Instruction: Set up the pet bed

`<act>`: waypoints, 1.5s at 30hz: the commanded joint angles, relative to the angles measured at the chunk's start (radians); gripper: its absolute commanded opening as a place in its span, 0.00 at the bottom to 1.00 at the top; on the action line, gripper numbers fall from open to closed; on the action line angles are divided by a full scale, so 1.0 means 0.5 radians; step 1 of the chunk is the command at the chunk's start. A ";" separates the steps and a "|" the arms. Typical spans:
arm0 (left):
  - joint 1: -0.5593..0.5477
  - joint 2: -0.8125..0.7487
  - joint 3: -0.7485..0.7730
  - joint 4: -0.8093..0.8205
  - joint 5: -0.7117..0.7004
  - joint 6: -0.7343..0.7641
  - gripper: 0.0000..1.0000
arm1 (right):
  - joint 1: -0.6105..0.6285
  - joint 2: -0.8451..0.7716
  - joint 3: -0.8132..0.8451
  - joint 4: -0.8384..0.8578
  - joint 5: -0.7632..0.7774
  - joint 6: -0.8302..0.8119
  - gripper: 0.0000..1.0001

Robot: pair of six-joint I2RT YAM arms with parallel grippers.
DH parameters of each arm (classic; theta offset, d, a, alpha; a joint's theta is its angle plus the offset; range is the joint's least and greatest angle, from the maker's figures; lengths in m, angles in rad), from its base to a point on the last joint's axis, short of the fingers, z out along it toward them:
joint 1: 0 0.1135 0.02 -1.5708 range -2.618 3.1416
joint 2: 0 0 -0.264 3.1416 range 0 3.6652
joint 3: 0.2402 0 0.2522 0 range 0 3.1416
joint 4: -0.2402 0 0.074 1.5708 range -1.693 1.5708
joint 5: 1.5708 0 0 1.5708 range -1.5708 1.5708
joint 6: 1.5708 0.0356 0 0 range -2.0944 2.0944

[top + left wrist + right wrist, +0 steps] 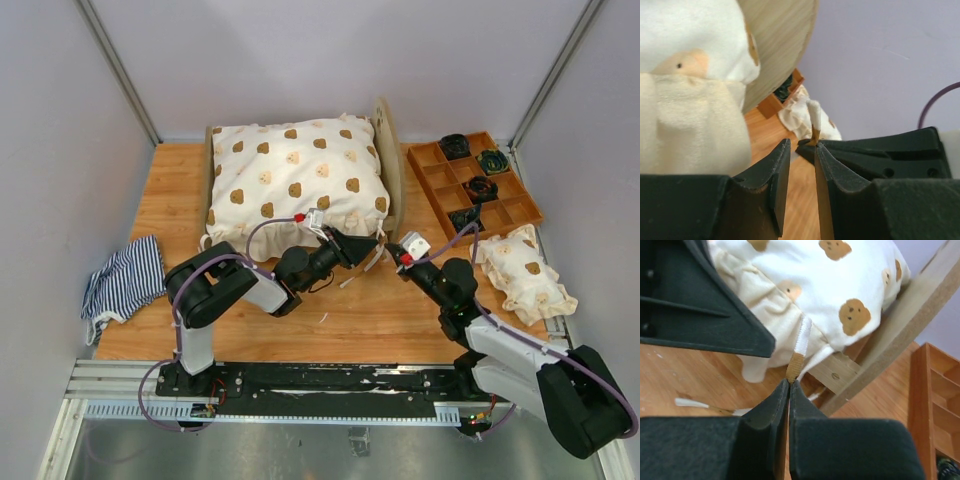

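The pet bed (388, 160) stands at the back of the table, a light plywood frame with a rounded headboard (780, 45) on its right. A white cushion with brown bear prints (295, 180) covers its top. At the bed's front right corner both grippers meet tip to tip. My right gripper (790, 382) is shut on the tan band of a white ribbon tie (803, 337) that hangs from the cushion's frilled edge. My left gripper (802, 145) is slightly open right beside that tie (814, 116), with nothing between its fingers.
A brown wooden tray (437, 183) with square compartments, some holding dark items, sits at the back right. A small bear-print pillow (525, 275) lies in front of it. A navy-and-white striped cloth (125, 280) hangs off the table's left edge. Another loose tie (690, 402) lies on the wood.
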 commanded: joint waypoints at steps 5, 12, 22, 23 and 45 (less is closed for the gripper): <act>0.009 0.045 0.042 -0.161 -0.191 0.170 0.30 | -0.043 0.084 0.385 -0.792 0.355 -0.299 0.00; 0.003 0.102 0.151 -0.403 -0.302 0.272 0.24 | -0.044 0.314 0.488 -0.843 0.445 -0.380 0.00; 0.012 0.012 0.205 -0.684 -0.659 0.389 0.24 | -0.049 0.541 0.522 -0.807 0.494 -0.660 0.00; 0.013 0.000 0.199 -0.696 -0.689 0.372 0.24 | -0.049 0.560 0.512 -0.781 0.484 -0.686 0.00; 0.058 -0.045 0.109 -0.610 -0.686 0.264 0.27 | -0.024 1.230 0.426 0.310 0.247 -1.937 0.00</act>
